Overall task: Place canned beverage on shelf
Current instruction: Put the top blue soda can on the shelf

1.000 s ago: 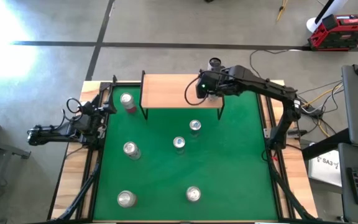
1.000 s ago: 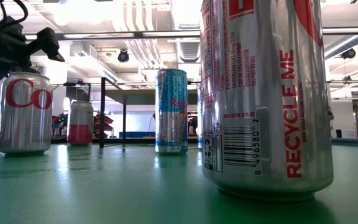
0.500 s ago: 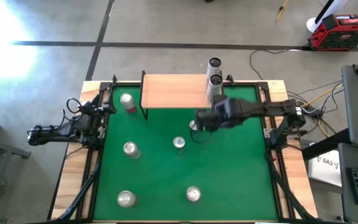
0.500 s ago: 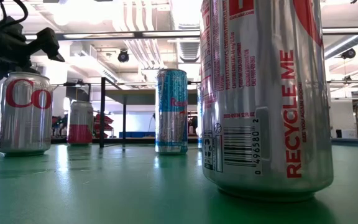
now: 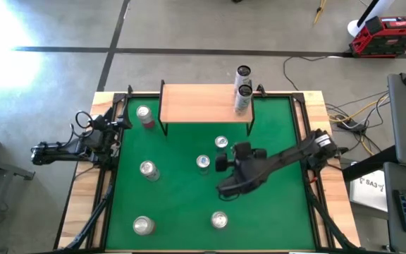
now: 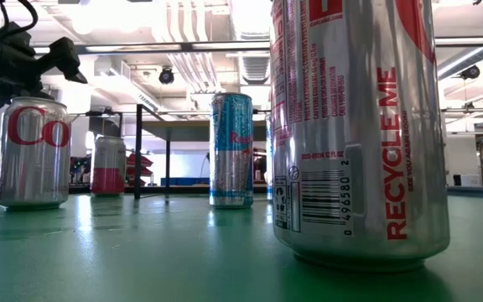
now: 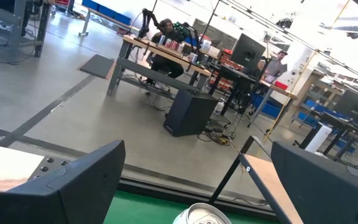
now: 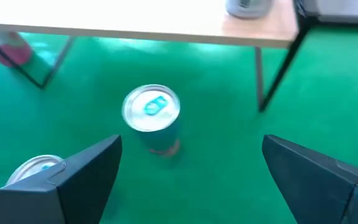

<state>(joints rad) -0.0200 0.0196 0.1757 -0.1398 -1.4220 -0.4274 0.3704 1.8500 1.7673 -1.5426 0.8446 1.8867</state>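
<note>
High view: the right gripper (image 5: 220, 189) has pulled back from the shelf (image 5: 197, 103) since a second ago, when it was over the shelf's right end; half a second ago it was beside the can just in front of the shelf, and it now hangs over the middle of the green surface (image 5: 182, 201), nearer the front edge. Its jaws are spread wide with nothing between them, as the right wrist view shows. The can (image 5: 243, 97) it delivered stands upright at the shelf's right end, near the back right corner of the surface. Two blue-and-silver cans (image 5: 221, 143) stand mid-surface, just beyond the gripper. The left gripper (image 5: 116, 128) waits at the left edge, unmoved, jaws apart and empty
</note>
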